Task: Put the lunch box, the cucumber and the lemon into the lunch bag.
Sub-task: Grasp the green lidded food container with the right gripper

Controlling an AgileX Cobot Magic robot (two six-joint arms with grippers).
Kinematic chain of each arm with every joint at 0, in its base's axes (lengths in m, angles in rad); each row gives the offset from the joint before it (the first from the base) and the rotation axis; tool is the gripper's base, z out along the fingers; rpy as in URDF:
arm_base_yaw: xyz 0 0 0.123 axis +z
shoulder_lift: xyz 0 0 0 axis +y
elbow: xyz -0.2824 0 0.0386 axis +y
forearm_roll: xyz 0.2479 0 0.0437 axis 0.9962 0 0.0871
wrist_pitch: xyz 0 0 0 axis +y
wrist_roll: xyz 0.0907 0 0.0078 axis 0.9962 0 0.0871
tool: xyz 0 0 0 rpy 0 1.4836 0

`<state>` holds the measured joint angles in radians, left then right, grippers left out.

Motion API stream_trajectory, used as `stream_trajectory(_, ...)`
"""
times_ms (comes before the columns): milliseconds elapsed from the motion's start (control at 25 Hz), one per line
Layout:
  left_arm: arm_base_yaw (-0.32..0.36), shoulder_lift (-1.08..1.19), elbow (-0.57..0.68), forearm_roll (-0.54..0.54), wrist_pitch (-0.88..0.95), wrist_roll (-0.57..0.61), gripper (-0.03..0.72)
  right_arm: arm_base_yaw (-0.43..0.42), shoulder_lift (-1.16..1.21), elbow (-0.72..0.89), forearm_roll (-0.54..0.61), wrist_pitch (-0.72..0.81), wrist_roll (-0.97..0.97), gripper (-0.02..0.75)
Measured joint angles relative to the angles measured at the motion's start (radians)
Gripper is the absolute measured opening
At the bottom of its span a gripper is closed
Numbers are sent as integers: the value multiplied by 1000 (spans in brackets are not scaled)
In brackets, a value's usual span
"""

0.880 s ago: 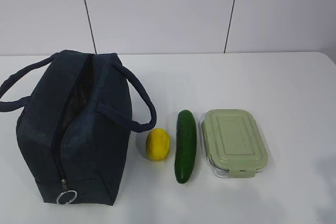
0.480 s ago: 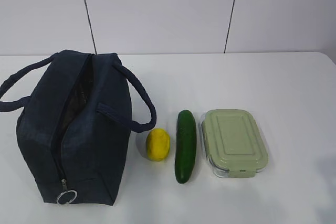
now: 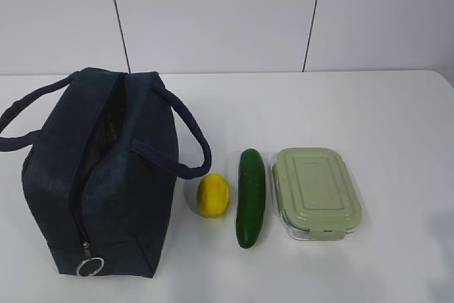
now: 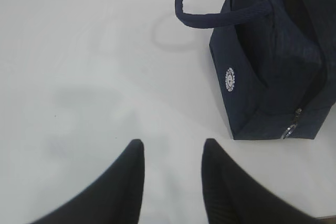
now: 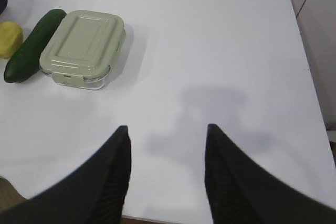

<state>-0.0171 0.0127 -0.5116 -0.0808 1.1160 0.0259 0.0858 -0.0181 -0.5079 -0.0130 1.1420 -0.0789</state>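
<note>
The navy lunch bag (image 3: 99,175) stands at the left of the table with its top zipper drawn open and a ring pull (image 3: 89,266) at the near end. To its right lie the yellow lemon (image 3: 213,195), the dark green cucumber (image 3: 250,197) and the lunch box (image 3: 316,191) with its pale green lid, side by side. No arm shows in the exterior view. My left gripper (image 4: 172,145) is open over bare table, left of the lunch bag (image 4: 278,72). My right gripper (image 5: 167,128) is open over bare table, below and right of the lunch box (image 5: 84,45), cucumber (image 5: 32,45) and lemon (image 5: 9,39).
The white table (image 3: 369,111) ends at a grey panelled wall behind. Its right edge (image 5: 304,77) and near edge show in the right wrist view. The bag's two loop handles (image 3: 188,140) hang out to either side.
</note>
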Motion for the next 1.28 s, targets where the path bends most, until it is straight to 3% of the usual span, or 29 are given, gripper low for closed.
stream_trajectory(960,0,0,0,0,0,0,264,0,0,-13,13,-7,4,335)
stream_trajectory(1280,0,0,0,0,0,0,264,0,314,-126,208,-43,-5,356)
